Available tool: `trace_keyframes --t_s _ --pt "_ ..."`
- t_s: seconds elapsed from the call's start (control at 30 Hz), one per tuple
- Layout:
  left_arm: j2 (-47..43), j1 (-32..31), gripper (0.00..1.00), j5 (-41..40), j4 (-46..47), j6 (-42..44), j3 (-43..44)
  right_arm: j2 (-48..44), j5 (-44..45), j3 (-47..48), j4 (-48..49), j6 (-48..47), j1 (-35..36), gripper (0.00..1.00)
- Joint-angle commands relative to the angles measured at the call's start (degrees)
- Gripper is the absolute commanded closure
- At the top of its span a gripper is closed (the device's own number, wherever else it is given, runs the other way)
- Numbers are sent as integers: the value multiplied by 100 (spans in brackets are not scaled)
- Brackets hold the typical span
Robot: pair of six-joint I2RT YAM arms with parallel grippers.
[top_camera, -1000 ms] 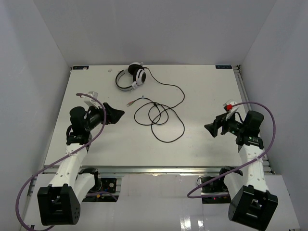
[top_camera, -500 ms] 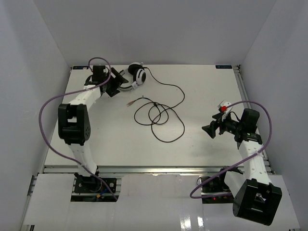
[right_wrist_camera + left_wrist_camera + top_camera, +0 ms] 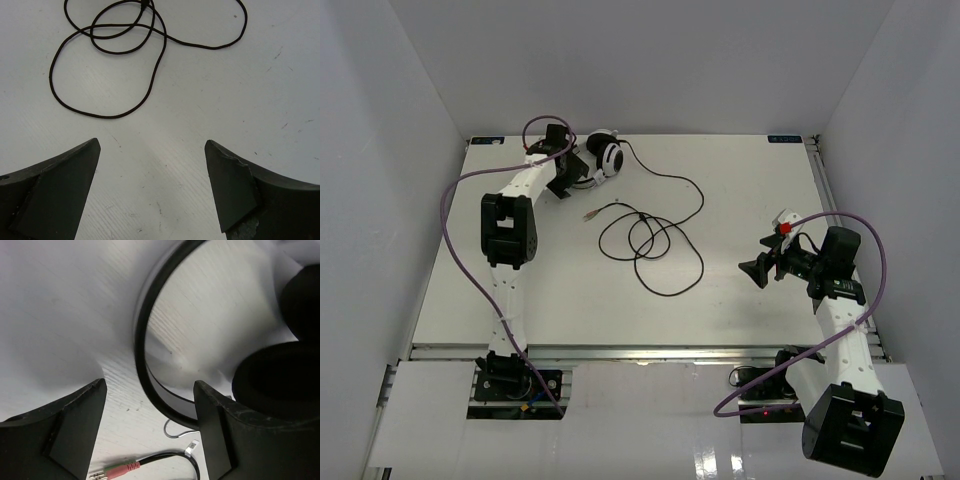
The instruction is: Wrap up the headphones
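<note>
The white headphones (image 3: 609, 158) with black ear pads lie at the far left of the table. Their thin black cable (image 3: 670, 294) trails in loose loops toward the table's middle and ends in a small plug (image 3: 590, 214). My left gripper (image 3: 573, 173) is open right at the headphones. In the left wrist view the black headband (image 3: 141, 360) runs between its spread fingers (image 3: 150, 390), an ear pad (image 3: 280, 382) sits beside the right finger, and the pink and green plug (image 3: 116, 471) lies below. My right gripper (image 3: 757, 270) is open and empty, right of the loops (image 3: 107, 47).
Purple robot cables (image 3: 455, 235) hang along both arms. The table (image 3: 740, 180) is boxed in by white walls at the back and sides. The arm bases stand on black plates just in front of the rail at the near edge (image 3: 640, 352).
</note>
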Motion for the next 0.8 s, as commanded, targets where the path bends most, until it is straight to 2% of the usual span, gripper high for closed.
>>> trace_keyframes --t_s 0.0,0.1,0.33,0.5,0.53,0.6,0.67,0.77 --pt "12 13 20 -658 -396 -107 351 -28 -139 77 25 -18 24 9" --pt "180 64 22 -772 -439 -85 525 -32 -124 68 43 -10 21 9" --pt "701 181 37 -520 -486 226 1167 -19 -88 57 73 -1 21 9" --pt "858 191 58 -621 -385 591 1409 -10 -63 50 95 7 21 9" --pt "858 200 60 -623 -358 660 1402 -18 -62 50 96 8 13 9" --pt "804 207 71 -555 -284 821 1279 -10 -62 42 98 8 21 9" --pt "732 218 78 -419 -176 940 1110 -7 -59 39 99 8 13 9" --pt "373 218 100 -159 179 1335 699 -10 -68 15 35 -32 -32 9"
